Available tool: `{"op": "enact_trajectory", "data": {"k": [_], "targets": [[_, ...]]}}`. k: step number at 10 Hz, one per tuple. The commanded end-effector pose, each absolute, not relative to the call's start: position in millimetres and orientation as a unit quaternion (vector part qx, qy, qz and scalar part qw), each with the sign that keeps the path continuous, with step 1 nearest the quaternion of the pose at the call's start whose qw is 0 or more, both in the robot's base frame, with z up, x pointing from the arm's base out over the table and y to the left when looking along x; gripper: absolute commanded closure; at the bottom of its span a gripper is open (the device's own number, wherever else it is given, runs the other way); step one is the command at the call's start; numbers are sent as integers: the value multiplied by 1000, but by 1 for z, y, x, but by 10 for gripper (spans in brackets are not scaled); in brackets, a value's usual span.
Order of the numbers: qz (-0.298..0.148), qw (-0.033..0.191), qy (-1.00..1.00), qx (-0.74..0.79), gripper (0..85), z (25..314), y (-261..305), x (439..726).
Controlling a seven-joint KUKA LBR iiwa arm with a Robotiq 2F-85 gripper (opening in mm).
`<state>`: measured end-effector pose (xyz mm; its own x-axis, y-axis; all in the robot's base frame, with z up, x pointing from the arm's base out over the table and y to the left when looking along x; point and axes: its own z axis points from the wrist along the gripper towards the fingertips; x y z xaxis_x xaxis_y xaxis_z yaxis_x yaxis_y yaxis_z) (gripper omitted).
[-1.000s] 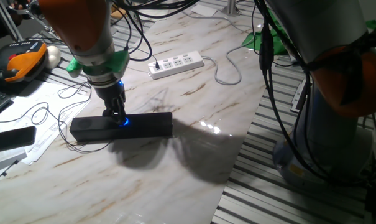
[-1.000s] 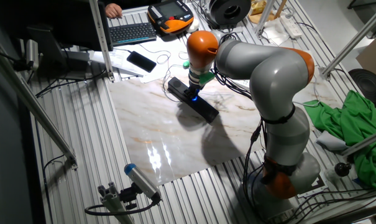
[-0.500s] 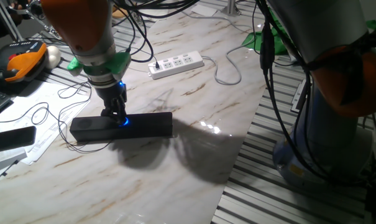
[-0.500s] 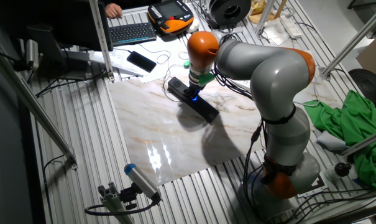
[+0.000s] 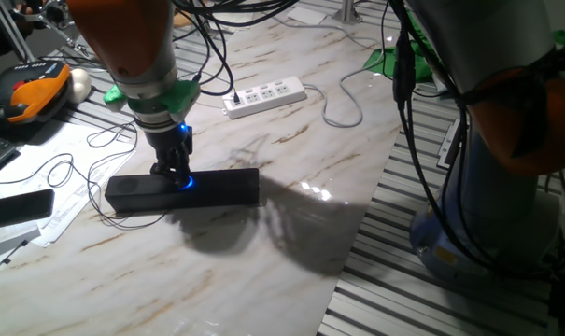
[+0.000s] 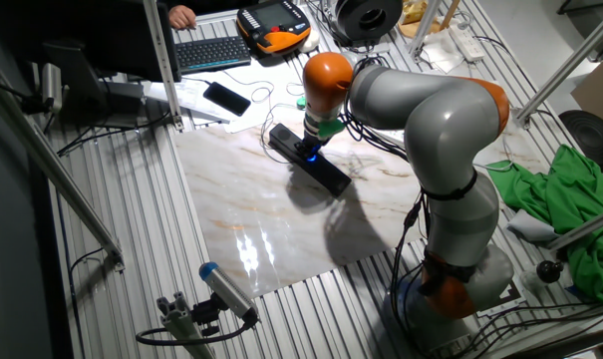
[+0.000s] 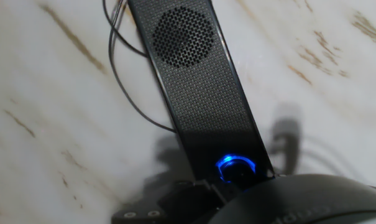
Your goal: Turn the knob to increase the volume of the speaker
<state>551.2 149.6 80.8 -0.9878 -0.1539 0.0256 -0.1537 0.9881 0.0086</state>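
The speaker (image 5: 182,189) lies flat on the marble-patterned bench (image 5: 291,168), toward the 9 o'clock side of the slab in one fixed view, its long axis running roughly 9 to 3 o'clock. The knob (image 5: 186,182) glows blue near the middle of the bar. The claw (image 5: 175,175) points straight down onto that spot, its tips at the blue ring; whether they are clamped on the dial or only set around it cannot be told, since the fingers hide it.

In the hand view the speaker (image 7: 203,93) runs from 12 o'clock toward 5 o'clock, a round mesh grille near its far end, and the knob (image 7: 236,168) shines at about 6 o'clock, partly covered by the dark claw body.

A thin black cable (image 7: 122,74) loops off the bar at 10 o'clock. A white power strip (image 5: 264,96) lies well apart at 1 o'clock from the speaker.
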Motion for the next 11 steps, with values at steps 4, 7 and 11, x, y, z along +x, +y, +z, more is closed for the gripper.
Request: {"op": "enact_trajectory", "data": {"k": [4,7,11], "targets": [[6,14,-999,41,680,81,150,551],[4,17,-1000,16,510,81,150,551],[4,17,-1000,-9,510,81,150,550]]}}
